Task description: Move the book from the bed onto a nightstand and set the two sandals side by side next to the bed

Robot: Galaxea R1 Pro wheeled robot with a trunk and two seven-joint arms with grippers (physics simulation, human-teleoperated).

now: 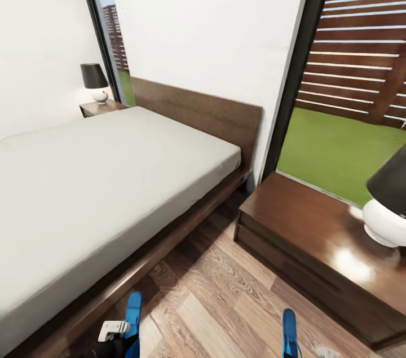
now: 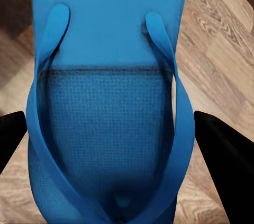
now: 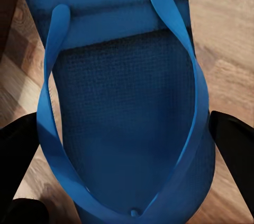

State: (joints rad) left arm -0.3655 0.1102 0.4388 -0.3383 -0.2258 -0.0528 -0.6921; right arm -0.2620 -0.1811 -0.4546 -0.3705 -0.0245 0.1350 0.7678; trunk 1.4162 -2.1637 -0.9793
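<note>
The bed (image 1: 96,177) takes up the left half of the head view: a plain pale grey-white mattress on a dark brown platform frame, with a brown headboard (image 1: 197,113) against the white wall. The wood-plank floor (image 1: 225,296) runs between the bed and the near nightstand (image 1: 316,245), a low dark brown glossy cabinet whose top carries a lamp (image 1: 389,206) with a black shade and white base. A far nightstand (image 1: 101,107) stands beyond the head of the bed with a second lamp (image 1: 95,83) on it. Glass panels on either side of the wall show grass and a slatted wooden fence (image 1: 361,36).

Both arms reach forward and low, entering at the bottom edge of the head view. The left gripper (image 1: 114,331) shows there as a white and dark body just beside the bed frame; the right gripper (image 3: 127,144) shows in its wrist view as two dark fingers.

The left sandal (image 2: 108,107) lies between the left jaws, which stand at either side of its sole; its blue straps arch from the toe post back to the edges, and the footbed is finely textured. The right sandal (image 3: 124,113) sits likewise between the right jaws, same blue, same strap form. Whether either pair of jaws presses on the sole cannot be told. Both sandals hang over the floor, well apart from one another.
</note>
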